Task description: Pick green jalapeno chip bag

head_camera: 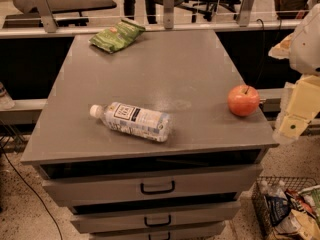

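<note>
The green jalapeno chip bag point(117, 35) lies flat at the far left corner of the grey cabinet top point(165, 69). It is bright green with a small reddish-orange logo. My gripper point(295, 116) shows at the right edge of the view, pale yellow and white, hanging beside the cabinet's right side and far from the bag. It holds nothing that I can see.
A clear water bottle point(131, 121) with a white label lies on its side near the front left. A red apple point(244, 100) stands near the right edge. Drawers point(157, 187) are below. A wire basket of snacks point(290, 209) sits on the floor at right.
</note>
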`<state>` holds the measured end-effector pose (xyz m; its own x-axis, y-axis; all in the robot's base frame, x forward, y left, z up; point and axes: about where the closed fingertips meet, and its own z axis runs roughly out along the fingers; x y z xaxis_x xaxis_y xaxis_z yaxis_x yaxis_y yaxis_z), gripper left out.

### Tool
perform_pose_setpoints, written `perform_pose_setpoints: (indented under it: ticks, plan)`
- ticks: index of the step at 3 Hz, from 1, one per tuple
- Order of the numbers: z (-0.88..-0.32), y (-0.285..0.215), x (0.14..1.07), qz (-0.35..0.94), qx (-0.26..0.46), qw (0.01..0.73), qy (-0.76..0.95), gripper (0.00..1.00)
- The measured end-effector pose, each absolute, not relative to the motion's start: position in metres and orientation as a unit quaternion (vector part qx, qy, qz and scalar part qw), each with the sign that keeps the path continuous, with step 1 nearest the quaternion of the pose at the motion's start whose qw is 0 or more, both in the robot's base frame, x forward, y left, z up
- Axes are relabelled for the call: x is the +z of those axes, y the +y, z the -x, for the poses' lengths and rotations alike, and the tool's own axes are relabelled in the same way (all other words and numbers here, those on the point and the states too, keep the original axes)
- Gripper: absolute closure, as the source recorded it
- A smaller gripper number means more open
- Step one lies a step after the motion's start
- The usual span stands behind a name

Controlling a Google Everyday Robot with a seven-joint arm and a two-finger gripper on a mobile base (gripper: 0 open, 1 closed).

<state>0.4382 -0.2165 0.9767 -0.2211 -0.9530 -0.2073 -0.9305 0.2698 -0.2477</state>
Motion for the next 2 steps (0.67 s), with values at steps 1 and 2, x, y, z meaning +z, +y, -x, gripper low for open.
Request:
perform_pose_setpoints:
  ticks: [1, 2]
  plan:
    - [-0.438, -0.216, 0.977, 0.603, -0.035, 0.16, 0.781, 0.0]
    - [-0.457, -0.215, 0.977, 0.594, -0.035, 0.183, 0.782, 0.0]
